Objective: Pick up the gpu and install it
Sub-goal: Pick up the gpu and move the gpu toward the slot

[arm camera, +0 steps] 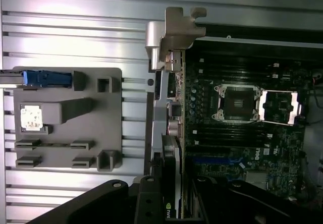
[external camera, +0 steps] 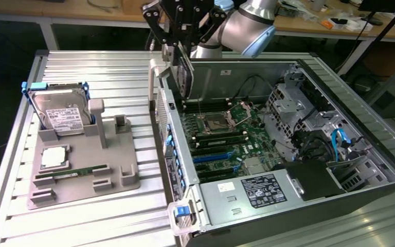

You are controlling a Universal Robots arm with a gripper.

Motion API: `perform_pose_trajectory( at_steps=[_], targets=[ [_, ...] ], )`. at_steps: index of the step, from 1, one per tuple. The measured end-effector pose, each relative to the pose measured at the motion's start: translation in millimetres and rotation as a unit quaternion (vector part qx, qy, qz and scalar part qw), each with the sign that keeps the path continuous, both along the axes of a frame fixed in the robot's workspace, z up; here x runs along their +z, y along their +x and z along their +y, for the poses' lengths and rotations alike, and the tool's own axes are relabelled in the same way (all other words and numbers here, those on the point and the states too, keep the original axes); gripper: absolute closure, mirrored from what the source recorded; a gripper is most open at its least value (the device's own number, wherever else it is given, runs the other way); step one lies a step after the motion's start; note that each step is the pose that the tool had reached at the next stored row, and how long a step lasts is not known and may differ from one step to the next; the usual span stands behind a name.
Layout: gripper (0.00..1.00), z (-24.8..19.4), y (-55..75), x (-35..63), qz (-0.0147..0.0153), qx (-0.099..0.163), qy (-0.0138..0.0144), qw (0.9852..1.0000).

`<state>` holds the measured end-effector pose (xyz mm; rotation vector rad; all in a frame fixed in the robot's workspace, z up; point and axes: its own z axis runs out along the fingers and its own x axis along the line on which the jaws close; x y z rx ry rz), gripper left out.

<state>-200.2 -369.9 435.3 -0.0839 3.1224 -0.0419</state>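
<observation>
Black flat gpu card [external camera: 184,77] hangs clenched in the dark gripper [external camera: 181,49], upper end hidden; we see its long axis level over the grey metal computer case's [external camera: 246,77] far end, at the exterior view's left.

Black gripper [external camera: 182,51] on a silver-grey arm [external camera: 249,25] with a pale blue cap, and there's the gpu [external camera: 184,77]: dark charcoal face, silver bracket, and in the wrist view a green logo on its black edge. The table [external camera: 101,67] is bright ribbed aluminium, striped end to end. The holder tray [external camera: 81,193], towards the table's edge on the exterior view's left, is matte grey. On it: hard drive [external camera: 60,116], silver with a white label and a blue carrier round it; memory stick [external camera: 70,175], green; processor [external camera: 53,157], pale silver. Inside the black case [external camera: 335,203]: motherboard [external camera: 225,136] deep green, slots [external camera: 215,157] blue, a light blue cable [external camera: 340,140], power supply [external camera: 232,198] silver with a black, white-lettered label.
</observation>
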Motion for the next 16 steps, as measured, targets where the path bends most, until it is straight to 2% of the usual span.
perform_pose_trajectory(
  at_steps=[10,16],
  targets=[
    [0.73,0.0,45.9,-0.4,-0.0002,0.000,0.0001,1.0000],
    [0.73,0.0,73.4,-1.6,-0.0057,0.000,0.0000,1.0000]
  ],
)
